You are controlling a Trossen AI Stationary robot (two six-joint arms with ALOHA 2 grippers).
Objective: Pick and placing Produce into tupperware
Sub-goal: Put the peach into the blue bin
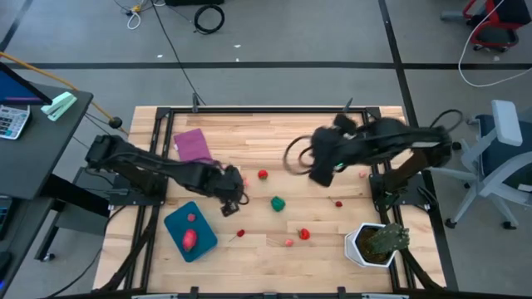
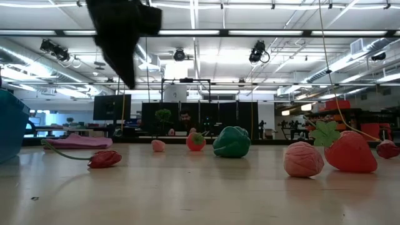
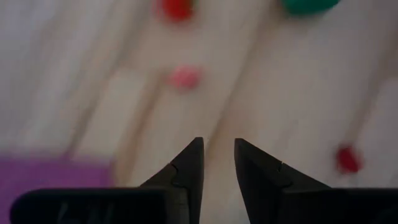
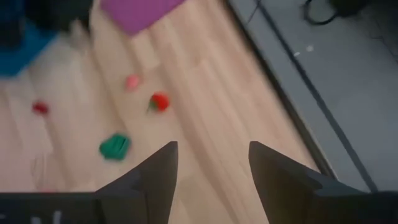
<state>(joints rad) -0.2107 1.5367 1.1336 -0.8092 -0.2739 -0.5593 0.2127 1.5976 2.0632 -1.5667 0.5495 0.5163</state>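
The teal tupperware [image 1: 176, 224] lies at the table's near left, with two pieces of red and pink produce [image 1: 190, 240] inside it. More produce is scattered on the wood: a green piece [image 1: 278, 203], a red one [image 1: 263, 174], a red strawberry [image 1: 304, 234], a pink one [image 1: 289, 242] and small red bits [image 1: 338, 203]. My left gripper [image 1: 226, 209] hangs just right of the tupperware. It points down at bare wood, its fingers [image 3: 194, 155] a little apart with nothing between them. My right gripper [image 1: 318, 176] is raised above the table's middle right. It is open [image 4: 211, 155] and holds nothing.
A flat purple rectangle [image 1: 193, 145] lies at the far left. A spiky green plant in a white pot [image 1: 374, 242] stands at the near right corner. The low view shows the green piece [image 2: 231, 142], the strawberry [image 2: 350, 152] and a pink piece [image 2: 303, 159] resting on the wood.
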